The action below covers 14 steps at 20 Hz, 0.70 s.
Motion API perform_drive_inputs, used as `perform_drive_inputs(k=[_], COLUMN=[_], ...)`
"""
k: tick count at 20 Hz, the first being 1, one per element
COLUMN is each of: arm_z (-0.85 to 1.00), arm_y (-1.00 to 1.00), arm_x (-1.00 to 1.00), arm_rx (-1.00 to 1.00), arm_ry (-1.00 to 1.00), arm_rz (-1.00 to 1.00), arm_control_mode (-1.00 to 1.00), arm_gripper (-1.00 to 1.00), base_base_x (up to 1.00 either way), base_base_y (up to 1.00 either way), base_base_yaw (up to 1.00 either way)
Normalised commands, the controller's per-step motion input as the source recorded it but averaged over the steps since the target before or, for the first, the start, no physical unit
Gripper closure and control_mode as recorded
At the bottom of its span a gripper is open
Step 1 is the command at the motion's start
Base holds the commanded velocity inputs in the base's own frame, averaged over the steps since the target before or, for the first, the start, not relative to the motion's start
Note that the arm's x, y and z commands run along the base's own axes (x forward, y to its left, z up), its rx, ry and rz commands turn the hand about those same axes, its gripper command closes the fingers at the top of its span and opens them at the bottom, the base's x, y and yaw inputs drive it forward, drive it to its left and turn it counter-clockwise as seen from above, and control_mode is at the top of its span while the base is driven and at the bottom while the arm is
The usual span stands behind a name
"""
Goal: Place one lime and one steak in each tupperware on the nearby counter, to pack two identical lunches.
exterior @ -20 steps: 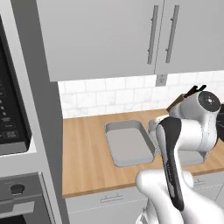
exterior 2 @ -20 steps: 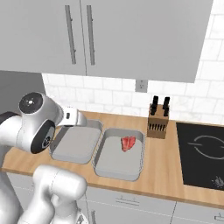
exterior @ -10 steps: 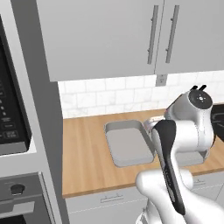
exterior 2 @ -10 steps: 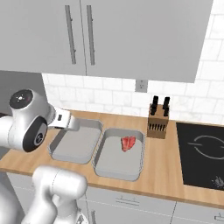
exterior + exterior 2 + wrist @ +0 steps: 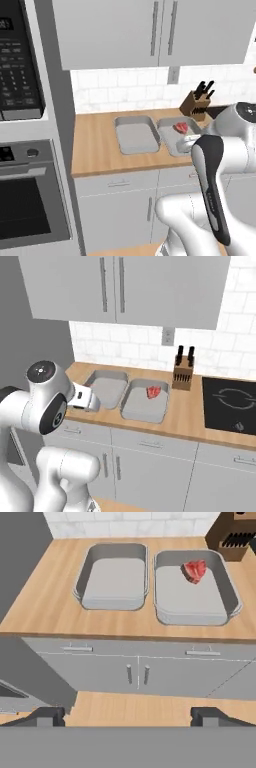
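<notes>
Two grey tupperware trays sit side by side on the wooden counter. The left tupperware is empty. In the right tupperware a red steak lies at the far end. The base views show the same pair: left tupperware, right tupperware, and one steak. My gripper is open and empty, held in front of the counter's edge and looking down over both trays. The lime is out of view.
A knife block stands just right of the trays, with a black cooktop beyond it. A tall column with microwave and oven bounds the counter's left end. White cabinet fronts lie below and wall cabinets hang above.
The whole picture has shifted: the base has backed away from the counter, so the cabinet fronts and floor now show. The gripper has come back with it and stays open.
</notes>
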Motion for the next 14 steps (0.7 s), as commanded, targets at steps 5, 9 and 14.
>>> perform_drive_inputs(k=[5,9,14], arm_z=[0.0,0.0,0.0], arm_y=[0.0,0.0,0.0], arm_x=[0.0,0.0,0.0], arm_rx=[0.0,0.0,0.0], arm_ry=[0.0,0.0,0.0], arm_rz=[0.0,0.0,0.0], arm_control_mode=[1.0,1.0,1.0], arm_gripper=[-1.0,-1.0,-1.0], base_base_x=[-1.0,-0.6,0.06], base_base_y=[0.78,1.0,1.0], base_base_yaw=[0.04,0.02,0.0])
